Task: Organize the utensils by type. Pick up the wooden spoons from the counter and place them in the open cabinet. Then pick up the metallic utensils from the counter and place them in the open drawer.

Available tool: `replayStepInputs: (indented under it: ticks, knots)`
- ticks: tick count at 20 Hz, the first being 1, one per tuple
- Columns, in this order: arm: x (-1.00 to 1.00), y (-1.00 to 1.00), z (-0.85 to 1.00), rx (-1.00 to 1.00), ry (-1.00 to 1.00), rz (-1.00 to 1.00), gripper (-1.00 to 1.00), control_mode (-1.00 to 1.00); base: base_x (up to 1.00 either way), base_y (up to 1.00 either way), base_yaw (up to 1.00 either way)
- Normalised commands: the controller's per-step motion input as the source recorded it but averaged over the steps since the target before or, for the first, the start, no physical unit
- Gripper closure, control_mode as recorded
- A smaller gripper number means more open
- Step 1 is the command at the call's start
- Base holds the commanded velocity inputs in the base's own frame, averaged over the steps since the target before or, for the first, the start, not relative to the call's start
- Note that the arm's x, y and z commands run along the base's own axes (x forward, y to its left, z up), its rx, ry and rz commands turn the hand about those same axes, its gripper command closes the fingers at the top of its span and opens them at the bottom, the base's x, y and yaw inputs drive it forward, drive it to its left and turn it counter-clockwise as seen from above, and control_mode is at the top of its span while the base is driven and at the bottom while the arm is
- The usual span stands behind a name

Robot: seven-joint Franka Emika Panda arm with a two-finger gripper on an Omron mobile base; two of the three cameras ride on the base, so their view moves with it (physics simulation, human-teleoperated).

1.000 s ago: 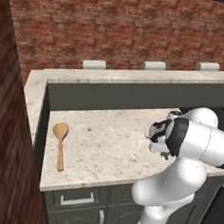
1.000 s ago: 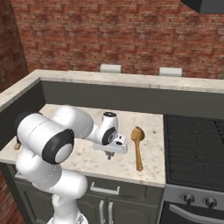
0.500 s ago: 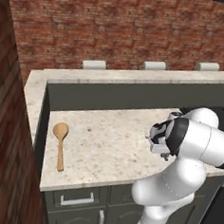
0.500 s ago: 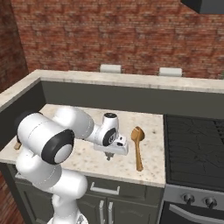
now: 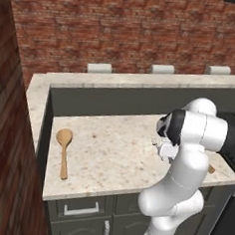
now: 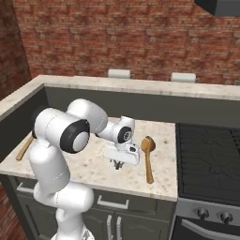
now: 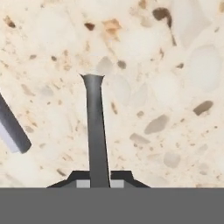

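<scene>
Metal spoon (image 7: 95, 131): the hand view shows its dark-grey handle running up from bottom centre and flaring at the far end, lying on the speckled tabletop (image 5: 111, 154). Claw (image 7: 98, 179) looks clenched on that handle, with the fingertips (image 7: 76, 180) flush against both sides of it and no gap visible. I can't tell whether the spoon is lifted or still on the stone. Lower left of the same view there's a paler grey bar, probably the fork (image 7: 11, 127), apart from the spoon. In the right base view the claw (image 6: 117, 164) sits low over the tabletop at frame centre, with one wooden spoon (image 6: 148, 157) just beside it on the right, bowl pointing away, and the stove (image 6: 206, 150) beyond that. The second wooden spoon (image 5: 63, 145) is at the left end of the tabletop, well apart from the arm. My read is that this is the grasp or start of lift on the metal spoon. To do it well, lift straight up and keep the handle centred in the pads, since it's thin and could pivot. Stay clear of the fork and the nearby wooden spoon, then carry it low to the drawer. Versus 0.5 s ago the arm pose has clearly changed, the claw maybe a touch lower, and both wooden spoons are unmoved.
</scene>
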Motion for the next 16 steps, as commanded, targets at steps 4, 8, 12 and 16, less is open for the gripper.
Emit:
replayStepInputs:
  ticks: [4, 8, 12, 16]
  knots:
    - [-0.99, 0.00, -0.83, -0.06, -0.39, 0.00, 1.00, -1.00, 0.00, 0.00, 0.00]
    - [-0.75, 0.00, 0.44, -0.03, -0.30, 0.00, 1.00, -1.00, 0.00, 0.00, 0.00]
    - [-0.63, 0.00, 1.00, -0.08, -0.13, 0.00, 1.00, -1.00, 0.00, 0.00, 0.00]
    - [-0.46, 0.18, 1.00, -0.14, -0.01, 0.00, 1.00, -1.00, 0.00, 0.00, 0.00]
